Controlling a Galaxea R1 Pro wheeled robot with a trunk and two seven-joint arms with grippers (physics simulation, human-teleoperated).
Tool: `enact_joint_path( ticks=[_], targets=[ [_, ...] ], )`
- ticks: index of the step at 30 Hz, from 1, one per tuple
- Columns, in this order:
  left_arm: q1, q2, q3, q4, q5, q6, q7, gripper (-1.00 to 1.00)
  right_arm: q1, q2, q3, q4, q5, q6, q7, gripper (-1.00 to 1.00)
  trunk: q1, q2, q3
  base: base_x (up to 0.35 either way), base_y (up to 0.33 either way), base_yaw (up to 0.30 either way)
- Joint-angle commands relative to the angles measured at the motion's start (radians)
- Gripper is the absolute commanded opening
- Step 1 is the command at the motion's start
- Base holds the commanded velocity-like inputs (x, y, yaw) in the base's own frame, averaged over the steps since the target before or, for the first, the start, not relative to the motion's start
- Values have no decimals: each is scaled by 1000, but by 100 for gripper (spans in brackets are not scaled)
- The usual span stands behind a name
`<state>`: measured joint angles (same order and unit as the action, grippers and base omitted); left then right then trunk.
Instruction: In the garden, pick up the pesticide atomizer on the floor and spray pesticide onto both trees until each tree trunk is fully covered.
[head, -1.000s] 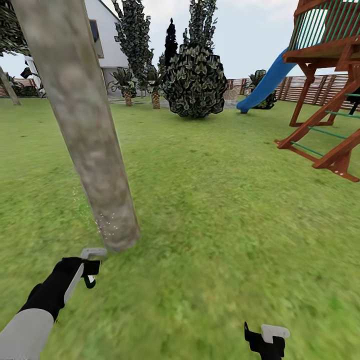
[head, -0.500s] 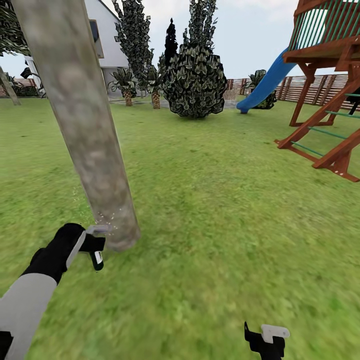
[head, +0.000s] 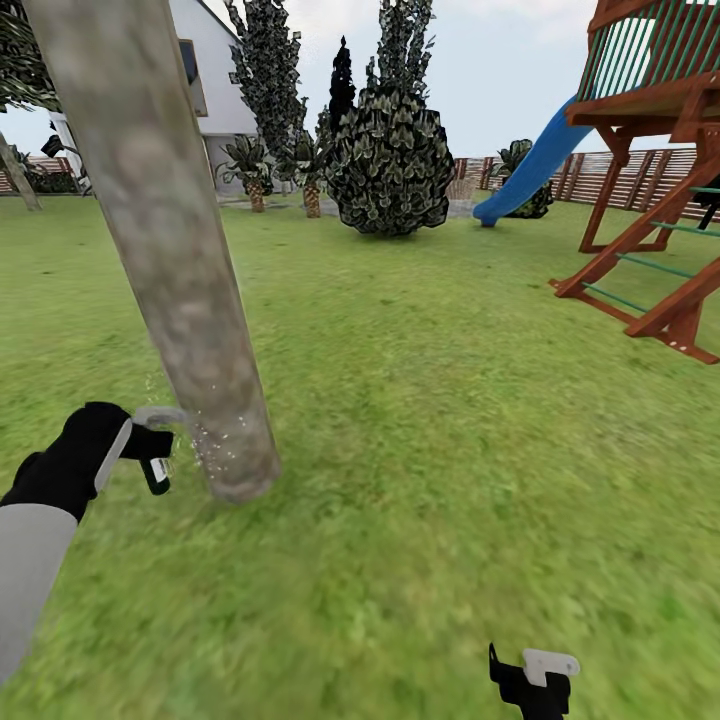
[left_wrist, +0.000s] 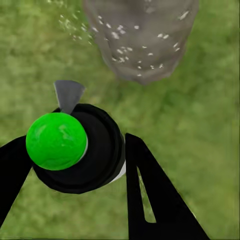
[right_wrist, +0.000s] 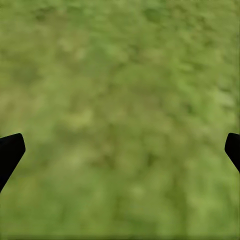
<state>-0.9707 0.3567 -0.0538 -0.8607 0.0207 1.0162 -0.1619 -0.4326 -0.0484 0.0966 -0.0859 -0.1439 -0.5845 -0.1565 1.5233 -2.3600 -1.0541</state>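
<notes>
Atomizer (left_wrist: 75, 150) clamped in left pincer (head: 150, 450), nozzle toward tree trunk (head: 170, 260); right pincer (head: 535, 680) spread.

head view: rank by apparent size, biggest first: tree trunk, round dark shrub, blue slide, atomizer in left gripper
1. tree trunk, nearest the camera, so it looks inflated
2. round dark shrub
3. blue slide, farther off and partly hidden by the play frame, so its place is unsure
4. atomizer in the left gripper
</notes>
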Motion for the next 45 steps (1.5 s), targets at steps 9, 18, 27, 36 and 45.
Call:
enact_joint_path(
  ticks=[9,18,27,36,45],
  targets=[
    [12,1,-120,-114,17,6,-1,-100,0,-1,0,0,0,0,0,100,0,0,0,3,0,177],
    [62,1,-123,-143,24,9,-1,-100,0,-1,0,0,0,0,0,100,0,0,0,184,-159,26],
    [127,4,-120,-143,99,8,-1,-100,0,1,0,0,0,0,0,100,0,0,0,5,-272,245],
    [127,2,-118,-144,97,7,2,-100,0,1,0,0,0,0,0,100,0,0,0,95,-274,97],
    [129,4,-118,-143,97,7,5,-100,0,1,0,0,0,0,0,100,0,0,0,107,-274,25]
  ],
)
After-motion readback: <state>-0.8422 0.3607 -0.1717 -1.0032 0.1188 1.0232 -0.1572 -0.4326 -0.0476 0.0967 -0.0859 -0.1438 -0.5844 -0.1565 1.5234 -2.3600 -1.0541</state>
